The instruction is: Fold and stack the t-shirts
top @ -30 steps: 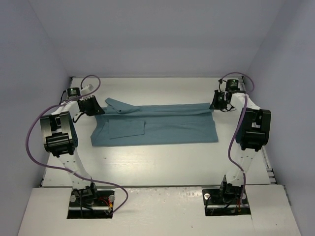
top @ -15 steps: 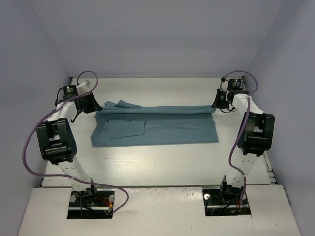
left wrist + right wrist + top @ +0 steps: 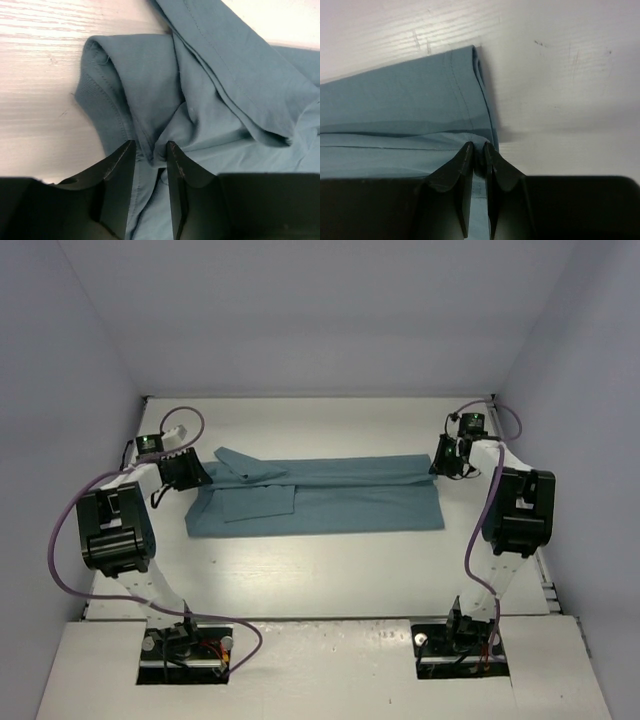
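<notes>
The teal t-shirt lies flat across the middle of the table as a long folded band, one sleeve folded on top at the left. My left gripper is low at its left end. In the left wrist view this gripper stands open, with a loose ridge of collar cloth between its jaws. My right gripper is at the shirt's far right corner. The right wrist view shows it nearly closed, pinching a thin fold of the hem.
The white table is walled in by pale panels on three sides. Both arm bases sit at the near edge, and purple cables loop beside each arm. Bare tabletop shows right of the shirt's corner.
Both grippers have come down and slightly toward me, laying the shirt's far edge flat. The left jaws have parted from shut; the right jaws have eased a little.
</notes>
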`<state>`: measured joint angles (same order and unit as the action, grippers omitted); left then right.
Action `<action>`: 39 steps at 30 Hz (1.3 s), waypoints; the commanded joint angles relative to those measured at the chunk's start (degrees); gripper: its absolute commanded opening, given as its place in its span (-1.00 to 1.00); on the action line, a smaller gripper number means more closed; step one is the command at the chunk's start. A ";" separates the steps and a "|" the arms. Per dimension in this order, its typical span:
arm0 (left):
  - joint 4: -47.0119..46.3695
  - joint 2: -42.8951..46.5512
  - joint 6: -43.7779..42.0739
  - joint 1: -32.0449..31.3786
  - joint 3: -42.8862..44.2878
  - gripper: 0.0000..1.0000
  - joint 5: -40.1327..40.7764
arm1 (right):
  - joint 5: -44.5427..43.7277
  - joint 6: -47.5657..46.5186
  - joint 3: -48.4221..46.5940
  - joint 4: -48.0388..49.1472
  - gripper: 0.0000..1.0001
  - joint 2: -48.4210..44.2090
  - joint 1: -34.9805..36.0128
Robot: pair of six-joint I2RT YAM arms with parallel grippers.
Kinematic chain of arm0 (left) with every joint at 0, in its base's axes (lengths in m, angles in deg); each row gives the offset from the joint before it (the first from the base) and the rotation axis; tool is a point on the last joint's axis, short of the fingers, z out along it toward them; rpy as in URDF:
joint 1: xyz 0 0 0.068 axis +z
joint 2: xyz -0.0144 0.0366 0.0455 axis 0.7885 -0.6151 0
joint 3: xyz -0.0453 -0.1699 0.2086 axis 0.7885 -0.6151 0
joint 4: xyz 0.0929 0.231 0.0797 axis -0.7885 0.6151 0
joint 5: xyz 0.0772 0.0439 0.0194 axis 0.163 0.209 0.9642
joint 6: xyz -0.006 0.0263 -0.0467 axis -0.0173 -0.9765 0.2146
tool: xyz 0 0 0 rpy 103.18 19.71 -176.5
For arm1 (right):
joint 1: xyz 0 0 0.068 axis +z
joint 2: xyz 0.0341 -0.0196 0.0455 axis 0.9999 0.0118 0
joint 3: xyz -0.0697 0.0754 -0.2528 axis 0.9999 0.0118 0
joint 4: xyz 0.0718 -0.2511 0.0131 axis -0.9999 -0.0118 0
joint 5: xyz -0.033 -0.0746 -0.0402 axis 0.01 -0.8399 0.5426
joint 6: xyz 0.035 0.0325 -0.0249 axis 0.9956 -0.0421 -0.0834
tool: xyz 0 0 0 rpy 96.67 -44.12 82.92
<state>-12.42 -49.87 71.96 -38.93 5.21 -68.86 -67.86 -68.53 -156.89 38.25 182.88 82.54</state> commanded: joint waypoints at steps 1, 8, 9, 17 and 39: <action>-9.99 10.04 2.24 0.65 -2.50 -0.30 1.11 | -3.56 4.03 3.57 1.69 -0.69 -7.03 0.10; -11.47 15.49 5.37 0.77 -3.99 -0.21 4.57 | -11.18 6.33 10.91 2.63 -0.57 -17.57 1.12; -11.55 15.51 6.60 0.64 -3.55 -0.21 4.26 | -12.30 5.92 10.94 2.79 -0.54 -18.80 1.71; 1.37 13.97 3.83 -4.92 6.90 -0.15 8.62 | -11.58 0.98 2.69 4.27 -0.32 -16.60 10.62; 19.50 0.90 10.52 -16.46 25.13 -0.05 19.21 | 12.34 -16.30 -26.62 4.85 0.37 7.34 37.15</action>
<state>5.77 -49.40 78.48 -56.22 24.74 -53.42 -61.07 -80.29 -176.39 41.24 187.43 116.67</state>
